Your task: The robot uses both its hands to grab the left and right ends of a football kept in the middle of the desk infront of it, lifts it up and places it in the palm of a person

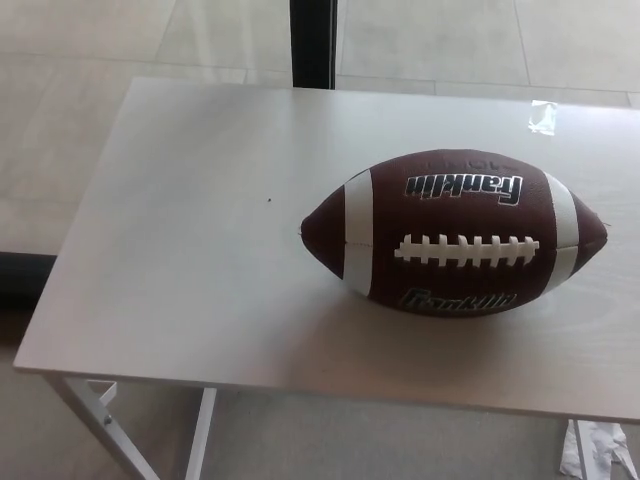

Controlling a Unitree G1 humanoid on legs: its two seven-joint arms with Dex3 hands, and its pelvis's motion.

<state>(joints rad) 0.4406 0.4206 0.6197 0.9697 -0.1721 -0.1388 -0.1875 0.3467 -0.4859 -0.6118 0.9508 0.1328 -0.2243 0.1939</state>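
A brown football [455, 232] with white stripes, white laces and Franklin lettering lies on its side on the pale desk [190, 240], right of the desk's middle. Its long axis runs left to right, with the laces facing up toward me. No robot hand or arm shows in the head view, and no person's hand is visible.
A small piece of clear tape [542, 117] sits near the desk's far right edge. A black post [313, 42] stands behind the desk's far edge. The desk's white legs [110, 425] show below its front edge, and crumpled white paper [600, 450] lies on the floor at lower right.
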